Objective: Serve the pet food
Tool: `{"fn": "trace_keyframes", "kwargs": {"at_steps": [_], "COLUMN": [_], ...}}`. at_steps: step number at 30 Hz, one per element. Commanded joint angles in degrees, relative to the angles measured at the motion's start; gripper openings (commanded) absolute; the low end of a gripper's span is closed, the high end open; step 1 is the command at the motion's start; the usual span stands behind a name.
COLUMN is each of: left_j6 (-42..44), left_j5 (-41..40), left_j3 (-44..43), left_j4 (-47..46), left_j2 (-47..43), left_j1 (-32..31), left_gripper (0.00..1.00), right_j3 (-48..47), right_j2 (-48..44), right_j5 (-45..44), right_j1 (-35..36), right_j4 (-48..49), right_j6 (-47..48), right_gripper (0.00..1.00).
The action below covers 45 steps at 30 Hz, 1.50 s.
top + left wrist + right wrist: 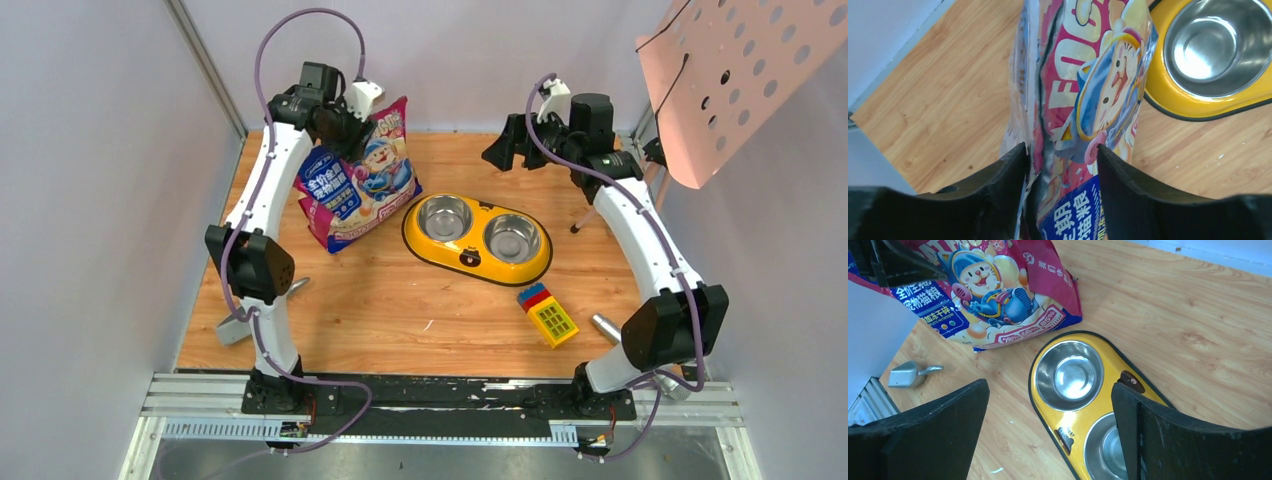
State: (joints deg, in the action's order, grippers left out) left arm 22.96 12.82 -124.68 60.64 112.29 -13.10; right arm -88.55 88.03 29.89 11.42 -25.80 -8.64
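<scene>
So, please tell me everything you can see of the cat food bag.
The bag is glossy plastic film in magenta and blue, printed with a cartoon cat, large letters and Chinese text. It looks full and somewhat creased. It stands tilted, its bottom on the wooden table at the far left, close to the yellow feeder but apart from it. The left jaws are closing on its top from both sides. Whether it has been opened I cannot tell.
</scene>
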Motion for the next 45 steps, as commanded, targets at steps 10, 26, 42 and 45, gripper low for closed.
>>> {"fn": "trace_keyframes", "kwargs": {"at_steps": [10, 26, 42, 45], "left_j6": [-10.11, -37.94, -43.19, -45.79], "left_j5": [6.55, 27.71, 32.16, 33.81], "left_j3": [-6.38, -5.21, 8.51, 11.27], "left_j4": [14.33, 3.13, -4.82, -9.82], "left_j2": [-8.04, -17.10, -22.53, -21.42], "left_j1": [0.96, -0.77, 10.29, 9.79], "left_gripper": [0.00, 0.00, 0.65, 0.64], "right_j3": [-4.16, -20.60, -23.56, -27.32], "right_j2": [1.66, 20.76, 16.12, 16.77], "right_j5": [-1.91, 12.15, 2.34, -1.04], "right_j1": [11.23, 16.82, 18.54, 18.59], "right_j4": [-0.66, 5.58, 0.64, -2.61], "right_j6": [-2.41, -15.35, -11.93, -13.72], "right_gripper": [0.91, 0.86, 0.75, 0.69]}}
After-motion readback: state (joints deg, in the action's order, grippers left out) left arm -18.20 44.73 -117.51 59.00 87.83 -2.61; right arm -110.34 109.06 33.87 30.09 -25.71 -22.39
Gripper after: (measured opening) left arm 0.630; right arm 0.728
